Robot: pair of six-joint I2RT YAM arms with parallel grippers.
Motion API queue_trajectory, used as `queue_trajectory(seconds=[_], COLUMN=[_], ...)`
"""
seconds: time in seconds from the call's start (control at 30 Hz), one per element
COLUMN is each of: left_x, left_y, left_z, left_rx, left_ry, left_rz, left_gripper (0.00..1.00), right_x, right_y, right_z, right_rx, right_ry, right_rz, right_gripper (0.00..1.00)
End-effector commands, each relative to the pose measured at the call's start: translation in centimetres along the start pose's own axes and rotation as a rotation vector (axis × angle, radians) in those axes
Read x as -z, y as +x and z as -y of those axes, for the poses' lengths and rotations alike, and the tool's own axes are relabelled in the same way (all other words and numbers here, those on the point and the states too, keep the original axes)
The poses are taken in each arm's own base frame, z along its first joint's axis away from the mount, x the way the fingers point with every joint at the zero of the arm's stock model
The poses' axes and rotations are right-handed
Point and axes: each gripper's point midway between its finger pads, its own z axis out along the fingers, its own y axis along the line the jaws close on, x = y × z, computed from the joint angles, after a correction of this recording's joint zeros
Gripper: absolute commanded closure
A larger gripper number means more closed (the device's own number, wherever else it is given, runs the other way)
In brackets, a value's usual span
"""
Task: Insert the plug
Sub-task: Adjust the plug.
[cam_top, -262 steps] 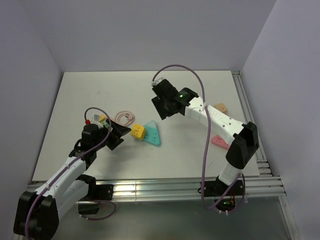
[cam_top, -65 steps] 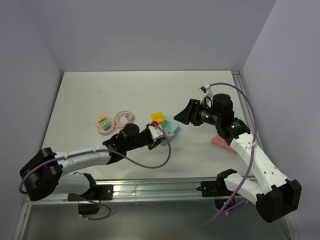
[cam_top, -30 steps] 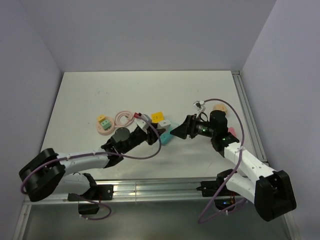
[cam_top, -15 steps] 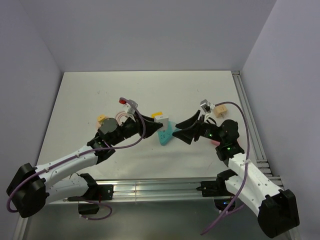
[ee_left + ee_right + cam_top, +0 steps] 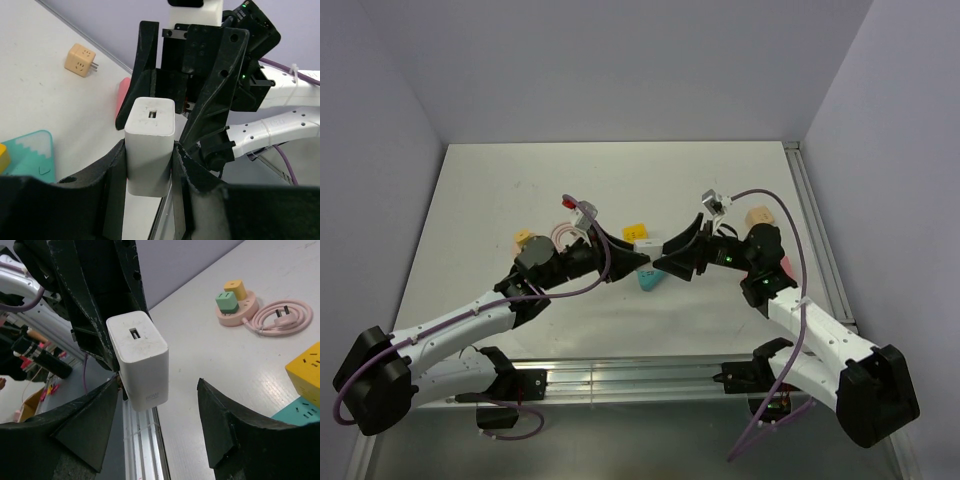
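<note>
Plug (image 5: 226,301): the white block, in my left hand. It is up off the desk (image 5: 520,180), with the right hand's fingers around it too. I can't see its prongs. In the top view it shows between my two hands.

What changed: about nine seconds ago my left hand (image 5: 150,160) was low by the teal triangle (image 5: 650,280). Now it is up off the desk and clamped on the white block (image 5: 150,132), a finger pressed to each side. In the last half second my right hand (image 5: 157,390) has swung in to meet it. Its fingers are spread and straddle the same block, one close against it and the other with a clear gap.

Meaning, as I judge it: this is a mid-air handover of the white block, as part of the work on the plug. The plug has been picked up and is being passed to the right hand. If the left hand lets go before the right closes, the block drops.
</note>
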Motion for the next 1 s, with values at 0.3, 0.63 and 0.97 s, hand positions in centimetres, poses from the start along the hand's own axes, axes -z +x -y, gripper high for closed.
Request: queue_trajectory(seconds=[0.3, 0.63, 0.97], left_x=[0.5, 0.6, 3.5], left_y=[-5.1, -4.0, -4.4], left_z=[5.0, 4.8, 4.2], left_rx=[-0.053, -0.108, -0.091], left_ry=[0.175, 0.150, 0.105], left_rz=[0.139, -0.040, -0.099], left_gripper=[1.00, 0.69, 0.51], right_x=[-1.3, -1.7, -2.3], right_y=[-1.1, -0.6, 1.1], right_z=[-4.4, -5.4, -5.7], right_rx=[0.124, 0.185, 0.172], right_ry=[-0.176, -0.194, -0.208], right_rz=[-0.032, -0.128, -0.211], right_gripper=[0.72, 1.00, 1.00])
